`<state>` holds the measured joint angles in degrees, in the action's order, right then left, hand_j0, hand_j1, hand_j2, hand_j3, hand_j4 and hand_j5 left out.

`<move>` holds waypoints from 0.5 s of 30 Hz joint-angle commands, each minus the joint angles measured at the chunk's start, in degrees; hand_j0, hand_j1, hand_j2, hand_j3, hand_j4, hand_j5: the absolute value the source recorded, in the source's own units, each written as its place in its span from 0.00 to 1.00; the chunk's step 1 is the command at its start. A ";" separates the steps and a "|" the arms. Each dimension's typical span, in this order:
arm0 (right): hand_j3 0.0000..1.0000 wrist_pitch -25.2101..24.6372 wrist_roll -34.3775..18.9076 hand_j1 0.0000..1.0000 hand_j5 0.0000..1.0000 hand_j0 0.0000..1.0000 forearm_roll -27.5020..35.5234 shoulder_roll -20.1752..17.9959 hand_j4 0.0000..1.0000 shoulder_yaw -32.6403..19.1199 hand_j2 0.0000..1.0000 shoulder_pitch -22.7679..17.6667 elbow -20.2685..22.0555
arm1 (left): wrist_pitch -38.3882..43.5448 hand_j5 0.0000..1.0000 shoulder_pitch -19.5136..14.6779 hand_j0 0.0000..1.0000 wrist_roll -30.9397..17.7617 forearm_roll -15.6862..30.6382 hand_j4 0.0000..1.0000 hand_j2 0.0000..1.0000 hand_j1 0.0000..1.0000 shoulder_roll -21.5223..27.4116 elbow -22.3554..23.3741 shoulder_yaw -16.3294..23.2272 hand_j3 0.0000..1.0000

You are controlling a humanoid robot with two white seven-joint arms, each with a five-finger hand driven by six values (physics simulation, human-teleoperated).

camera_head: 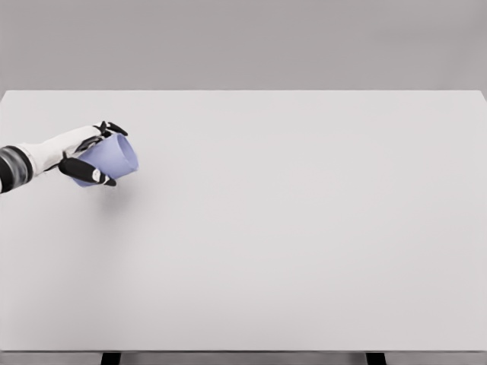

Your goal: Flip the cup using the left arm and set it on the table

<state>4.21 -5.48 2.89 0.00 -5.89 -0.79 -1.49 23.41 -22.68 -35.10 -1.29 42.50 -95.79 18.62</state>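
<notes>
Cup (pixel 110 158), pale lavender-blue and smooth-walled, lies tilted nearly on its side at the left part of the tabletop (pixel 289 228), with one round end facing right and slightly toward the camera. From this view it cannot be told whether that end is the mouth or the base, nor whether the cup touches the surface or is held just above it; a faint shadow falls below and to its right. Left hand (pixel 90 156) encloses the cup from the left: dark fingers (pixel 85 172) wrap along its lower side, and other dark fingertips show over its upper edge, so the cup is pinched between them. White forearm of the left arm (pixel 42 156) enters from the picture's left edge, with a dark banded section at the border. Tabletop is a plain light grey slab filling most of the view, with two dark legs (pixel 111 358) visible under its near edge and a grey wall (pixel 243 42) beyond.
</notes>
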 commanded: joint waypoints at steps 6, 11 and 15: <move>1.00 0.01 -0.05 1.00 1.00 1.00 -0.08 0.00 1.00 0.00 1.00 0.00 0.00 | -29.73 0.44 0.09 0.44 0.10 10.43 0.44 0.44 0.44 -0.40 13.86 -4.12 0.44; 1.00 0.01 0.03 1.00 1.00 1.00 0.01 0.00 1.00 0.00 1.00 0.00 0.00 | -45.29 0.44 0.09 0.44 0.10 17.11 0.44 0.44 0.44 -3.57 24.06 -4.12 0.44; 1.00 0.01 -0.05 1.00 1.00 1.00 0.01 0.00 1.00 0.00 1.00 0.00 0.00 | -51.00 0.44 0.18 0.44 0.10 19.66 0.44 0.44 0.44 -7.17 28.19 -5.00 0.44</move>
<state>4.22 -5.49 2.89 0.00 -5.89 -0.79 -1.49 -23.69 -22.50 -35.05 16.28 36.91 -70.11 14.11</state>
